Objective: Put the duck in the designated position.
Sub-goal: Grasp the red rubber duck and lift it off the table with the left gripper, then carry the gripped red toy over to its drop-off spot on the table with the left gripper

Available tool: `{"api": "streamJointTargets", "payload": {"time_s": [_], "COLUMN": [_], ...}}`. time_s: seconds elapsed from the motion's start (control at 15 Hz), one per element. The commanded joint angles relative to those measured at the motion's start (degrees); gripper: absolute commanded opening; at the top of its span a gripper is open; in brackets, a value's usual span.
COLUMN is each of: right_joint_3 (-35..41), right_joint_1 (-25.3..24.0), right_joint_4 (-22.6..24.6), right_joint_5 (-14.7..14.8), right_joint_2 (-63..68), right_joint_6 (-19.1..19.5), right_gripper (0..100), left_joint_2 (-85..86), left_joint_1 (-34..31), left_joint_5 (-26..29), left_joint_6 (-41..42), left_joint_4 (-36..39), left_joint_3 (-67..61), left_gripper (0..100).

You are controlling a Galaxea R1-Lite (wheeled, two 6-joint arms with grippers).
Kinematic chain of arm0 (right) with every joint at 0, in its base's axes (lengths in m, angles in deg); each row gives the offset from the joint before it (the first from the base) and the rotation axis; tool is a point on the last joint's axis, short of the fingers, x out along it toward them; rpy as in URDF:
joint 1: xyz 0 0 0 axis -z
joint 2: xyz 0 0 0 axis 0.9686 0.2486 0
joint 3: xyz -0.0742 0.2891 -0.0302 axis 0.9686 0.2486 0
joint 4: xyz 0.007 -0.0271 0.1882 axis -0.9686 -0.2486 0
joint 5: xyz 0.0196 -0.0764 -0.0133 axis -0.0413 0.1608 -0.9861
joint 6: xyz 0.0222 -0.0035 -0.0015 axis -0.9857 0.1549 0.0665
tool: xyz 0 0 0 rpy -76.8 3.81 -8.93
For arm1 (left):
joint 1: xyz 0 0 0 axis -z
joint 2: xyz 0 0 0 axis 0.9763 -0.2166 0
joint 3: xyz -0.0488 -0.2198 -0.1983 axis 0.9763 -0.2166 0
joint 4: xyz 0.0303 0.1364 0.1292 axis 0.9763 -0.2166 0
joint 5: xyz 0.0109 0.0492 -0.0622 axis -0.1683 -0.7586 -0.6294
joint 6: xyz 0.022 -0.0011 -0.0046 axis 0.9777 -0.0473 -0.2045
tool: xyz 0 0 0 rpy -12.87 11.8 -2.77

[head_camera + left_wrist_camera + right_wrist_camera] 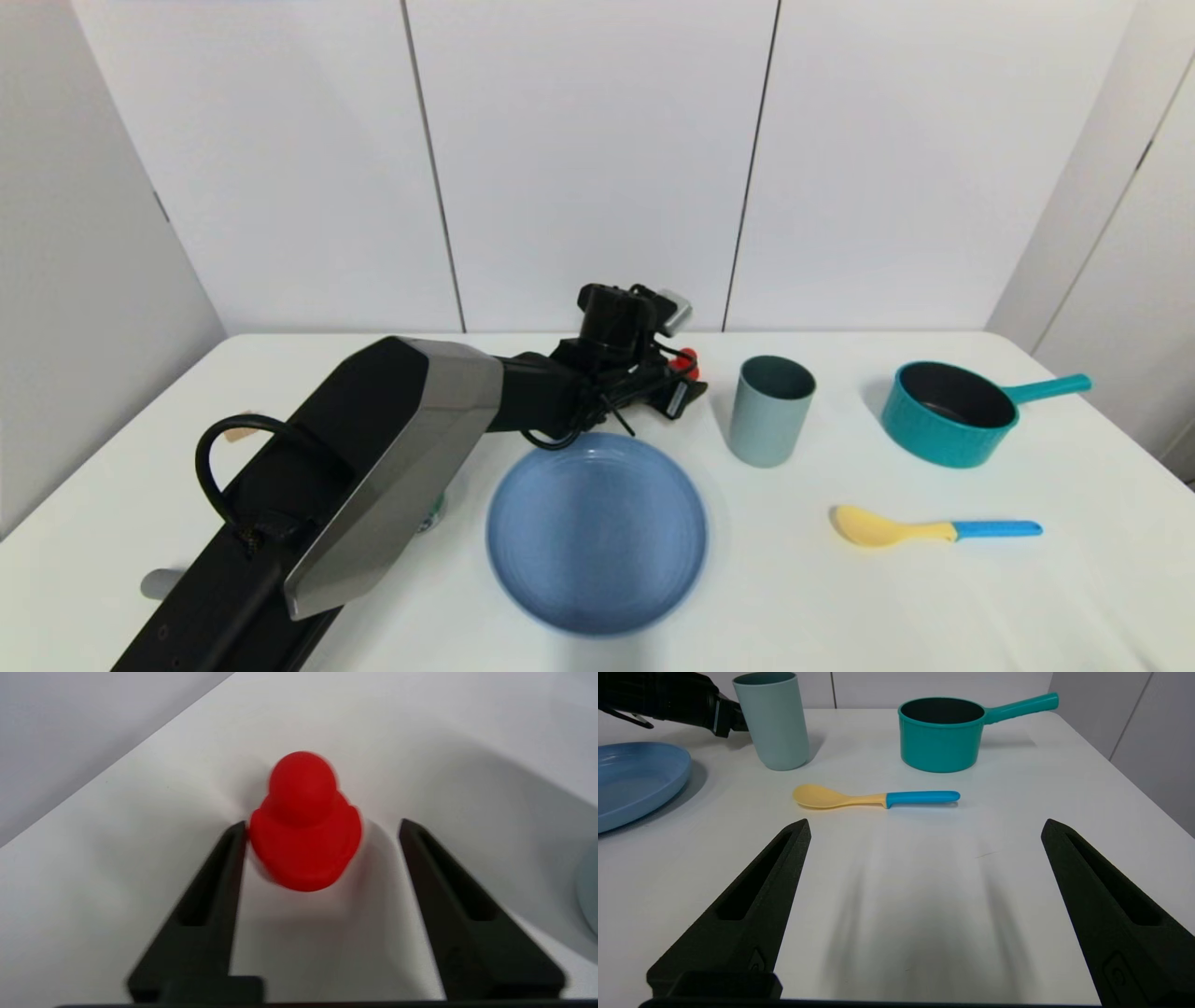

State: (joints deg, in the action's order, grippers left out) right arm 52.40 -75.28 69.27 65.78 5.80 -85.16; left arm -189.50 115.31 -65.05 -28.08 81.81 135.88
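Note:
The red duck (304, 826) stands upright on the white table between the fingers of my left gripper (322, 825). The gripper is open: one finger (212, 891) touches the duck's side, while a gap separates the other finger (448, 891) from it. In the head view only a bit of the duck (688, 358) shows behind the left gripper (684, 381), at the back of the table beyond the blue plate (597, 532). My right gripper (925, 823) hovers open and empty over bare table, out of the head view.
A pale green cup (770, 411) stands just right of the duck. A teal saucepan (948, 411) sits at the far right, and a yellow spoon with a blue handle (934, 529) lies in front of it. A small object (432, 511) is mostly hidden under my left arm.

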Motion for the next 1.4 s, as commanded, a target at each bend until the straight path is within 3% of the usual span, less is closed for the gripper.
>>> {"api": "streamJointTargets", "payload": {"time_s": [0.07, 0.33, 0.67, 0.73, 1.0, 1.2, 1.33, 1.4], "right_joint_3": [0.53, 0.53, 0.53, 0.53, 0.53, 0.53, 0.53, 0.53], "right_joint_1": [-0.07, 0.02, -0.07, 0.02, -0.07, 0.02, 0.02, -0.07], "right_joint_4": [0.05, 0.05, 0.05, 0.05, 0.05, 0.05, 0.05, 0.05], "right_joint_5": [-0.02, -0.02, -0.02, -0.02, -0.02, -0.02, -0.02, -0.02], "right_joint_2": [-0.02, -0.02, -0.02, -0.02, -0.02, -0.02, -0.02, -0.02], "right_joint_6": [0.02, 0.02, 0.02, 0.02, 0.02, 0.02, 0.02, 0.02], "right_gripper": [100, 100, 100, 100, 100, 100, 100, 100], "left_joint_2": [0.03, 4.34, 24.38, 28.68, 44.59, 53.56, 58.57, 60.5], "left_joint_1": [-0.02, 0.07, 3.05, 3.76, 7.18, 7.01, 4.9, 2.97], "left_joint_5": [0.06, 0.06, -0.64, -2.75, -23.49, -38.7, -46.17, -46.78], "left_joint_6": [0.02, 1.07, 2.83, 3.1, 4.33, 5.38, 5.64, 7.23], "left_joint_4": [0.08, -1.77, -20.58, -23.12, -31.83, -33.23, -32.18, -30.16], "left_joint_3": [0.01, -0.08, -0.87, -0.87, -0.96, -5.44, -10.1, -12.38], "left_gripper": [0, 0, 0, 0, 0, 0, 0, 0]}}
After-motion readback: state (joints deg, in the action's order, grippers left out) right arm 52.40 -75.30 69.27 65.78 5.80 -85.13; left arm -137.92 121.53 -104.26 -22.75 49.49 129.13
